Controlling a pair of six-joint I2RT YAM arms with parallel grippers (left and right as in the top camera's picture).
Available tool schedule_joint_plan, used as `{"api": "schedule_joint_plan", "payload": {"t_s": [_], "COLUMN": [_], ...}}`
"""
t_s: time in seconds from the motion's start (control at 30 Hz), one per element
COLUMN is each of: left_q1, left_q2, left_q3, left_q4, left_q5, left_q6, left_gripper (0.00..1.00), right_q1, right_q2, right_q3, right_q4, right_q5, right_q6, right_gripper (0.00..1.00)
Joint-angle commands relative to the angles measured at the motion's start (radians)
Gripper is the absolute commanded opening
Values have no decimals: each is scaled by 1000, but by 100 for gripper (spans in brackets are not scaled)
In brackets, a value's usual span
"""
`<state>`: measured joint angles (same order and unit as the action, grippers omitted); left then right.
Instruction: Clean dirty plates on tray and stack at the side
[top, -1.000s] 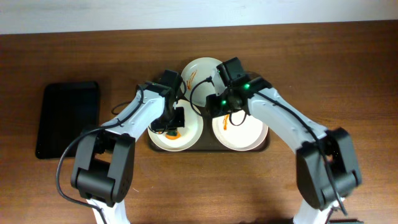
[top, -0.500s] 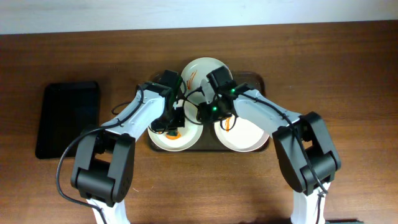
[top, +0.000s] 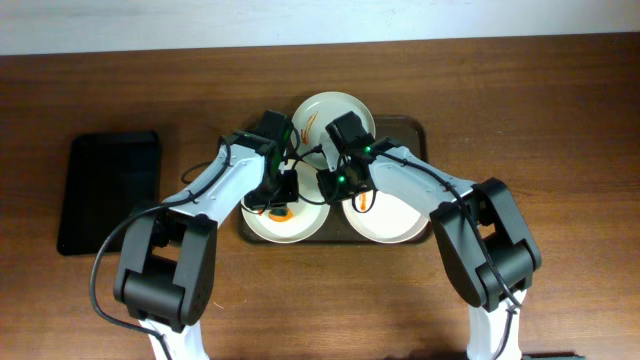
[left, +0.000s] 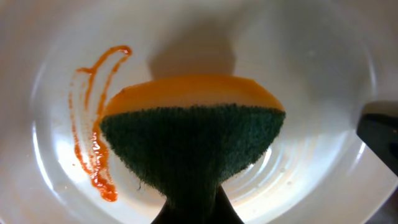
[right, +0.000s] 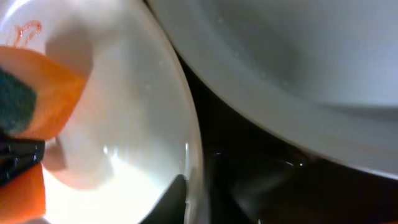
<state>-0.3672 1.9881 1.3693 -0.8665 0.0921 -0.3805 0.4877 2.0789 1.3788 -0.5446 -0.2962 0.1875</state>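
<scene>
Three white plates lie on the dark brown tray (top: 412, 128): a back plate (top: 320, 108) with an orange smear, a front left plate (top: 302, 224) and a front right plate (top: 395, 216). My left gripper (top: 283, 197) is shut on an orange and green sponge (left: 193, 137) pressed into the front left plate (left: 323, 68), beside an orange smear (left: 93, 155). My right gripper (top: 333, 183) is closing on that plate's right rim (right: 194, 143), with one finger (right: 177, 199) inside the rim. The other finger is lost against the dark tray (right: 249, 180).
A smaller glossy black tray (top: 108, 190) lies on the wooden table at the far left. In the right wrist view the neighbouring plate (right: 298, 56) fills the upper right, close to the front left plate's rim.
My right gripper has moved down to the front left plate's right rim. My left gripper with the sponge has stayed in place.
</scene>
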Motion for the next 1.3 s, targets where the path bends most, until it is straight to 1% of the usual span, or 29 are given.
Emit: {"api": "schedule_joint_plan", "payload": {"t_s": [0.0, 0.03, 0.07, 0.1, 0.13, 0.17, 0.2, 0.27, 0.33, 0.37, 0.4, 0.43, 0.47, 0.57, 0.6, 0.7, 0.77, 0.83, 0.87, 0.9, 0.93, 1.0, 1.03, 1.07, 1.1, 1.17, 1.2, 1.27], "left_q1": [1, 1, -1, -3, -3, -3, -3, -3, -3, -3, -3, -3, -3, -3, -3, 0, 0, 0, 0, 0, 0, 0, 0, 0, -1, 3, 4, 3], "left_q2": [-13, -13, -13, -13, -13, -13, -14, -14, -14, -14, -14, -14, -14, -13, -6, -2, -2, -2, -2, -2, -3, -3, -10, -34, -77, -186, -209, -195], "left_q3": [2, 2, 2, 2, 2, 2, 2, 4, 4, 4, 4, 4, 4, 4, 3, -61, -98, -126, -126, -126, -125, -111, -68, -14, 21, 29, 29, 13], "left_q4": [39, 42, 39, 38, 39, 39, 39, 39, 38, 39, 39, 40, 40, 45, 48, 100, 95, 74, 58, 57, 39, 13, -28, -56, -63, -27, -17, -16], "left_q5": [89, 96, 95, 95, 92, 83, 62, 61, 60, 42, 14, 8, 8, 8, 6, -98, -174, -296, -381, -456, -581, -666, -676, -667, -617, -450, -341, -156], "left_q6": [19, 19, 19, 19, 19, 20, 20, 20, 20, 20, 20, 20, 19, 18, 0, 0, 0, 0, 0, -9, -94, -105, -105, -105, -105, -103, -92, -89], "left_gripper": [0, 0, 2, 24, 63, 68, 68, 63, 50, 38, 32, 18, 0, 0, 0, 0, 0, 0, 0, 0, 0, 0, 0, 0, 0, 0, 0, 0], "right_q1": [5, 5, 5, 5, 5, 3, 3, 3, 3, 3, 3, 3, 3, 3, 3, 3, 3, 3, 3, 3, 3, 3, 3, 3, 3, 3, 3, 3], "right_q2": [23, 23, 23, 23, 23, 23, 23, 23, 23, 23, 23, 23, 23, 23, 23, 23, 23, 23, 23, 23, 23, 20, 20, 20, 20, 19, 19, 19], "right_q3": [-2, -2, -2, -2, -2, -2, -2, -2, -2, -2, -2, -2, -2, -2, -2, -2, -2, -1, -1, -1, 2, 2, 3, 8, 17, 43, 55, 63], "right_q4": [-2, -2, -2, -2, -4, -5, -5, -5, -5, -5, -5, -5, -5, -5, -8, -20, -24, -30, -36, -39, -44, -44, -45, -53, -66, -92, -95, -95], "right_q5": [20, 20, 20, 20, 20, 20, 20, 20, 20, 20, 20, 19, 20, 16, 16, 16, 16, 16, 16, 16, 17, 17, 16, 16, 16, 3, -24, -32], "right_q6": [5, 5, 5, 5, 5, 5, 5, 5, 5, 5, 5, 5, 5, 6, 6, 6, 6, 6, 6, 6, 6, 13, 13, 13, 13, 13, 13, 13], "right_gripper": [9, 9, 9, 8, 9, 9, 9, 9, 8, 8, 9, 9, 8, 9, 9, 9, 8, 7, 4, 4, 4, 4, 4, 4, 4, 4, 4, 4]}}
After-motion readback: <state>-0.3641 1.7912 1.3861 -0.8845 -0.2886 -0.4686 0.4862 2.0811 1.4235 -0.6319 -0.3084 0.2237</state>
